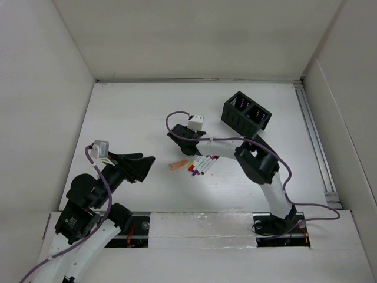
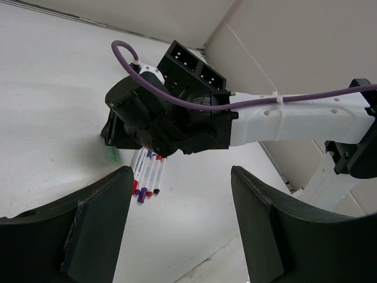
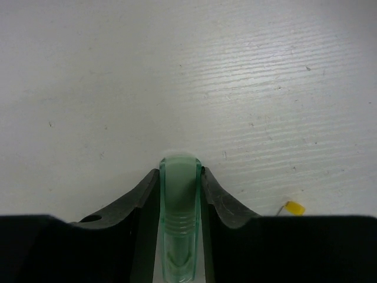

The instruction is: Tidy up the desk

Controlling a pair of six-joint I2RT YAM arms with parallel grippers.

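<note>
Right claw clamps green marker lengthwise, tip outward over desk | left claw wide

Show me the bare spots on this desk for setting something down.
Bare: the far-left desk, from the left wall to the jaws of the right arm; also the strip between organizer and rail. Crowded: mid-desk, where markers and an orange piece lie near both arms' jaws.

On desk: one black organizer box with two compartments, and one small orange piece. Also one translucent green piece. Markers in a single bunch: at least four capped ones visible, exact total not resolvable where bodies overlap.
</note>
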